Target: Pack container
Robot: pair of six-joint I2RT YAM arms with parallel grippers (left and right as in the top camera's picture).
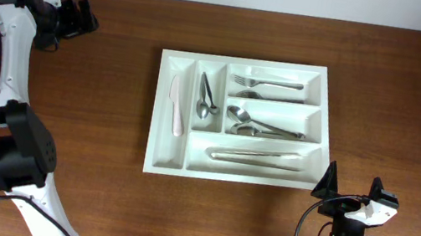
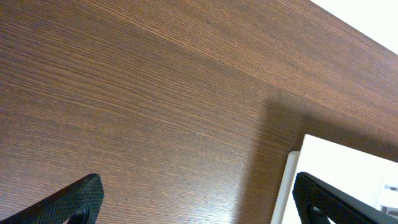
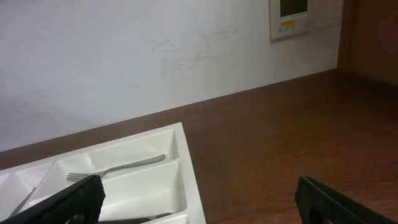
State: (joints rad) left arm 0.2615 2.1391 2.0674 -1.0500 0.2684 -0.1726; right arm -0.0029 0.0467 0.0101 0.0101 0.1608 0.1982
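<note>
At the upper left of the overhead frame the left fingers [image 2: 73,201] are held wide apart with nothing between them, over bare desk [image 1: 177,223] and well apart from the container [image 1: 156,126]; in the left wrist view only a white corner of it is seen at the lower right. This parked stance is judged to keep the arm clear of the work. The container is laid flat and open side up at the centre of the frame. Its long axis is run left to right, turned slightly so the right end sits a little higher in the frame, and its two narrow upright compartments are at the left end. Cutlery is sorted by kind, presumably so each piece matches its slot: a white knife [image 1: 176,106] in the leftmost slot, spoons [image 1: 205,98] beside it, forks [image 1: 271,84] in the top long slot, mixed pieces in the middle one, and long pieces in the lowest. No loose cutlery is seen on the desk, so packing is judged done or nearly so. At the lower right the right fingers [image 1: 327,182] are likewise spread and empty, just below the container's right corner.
</note>
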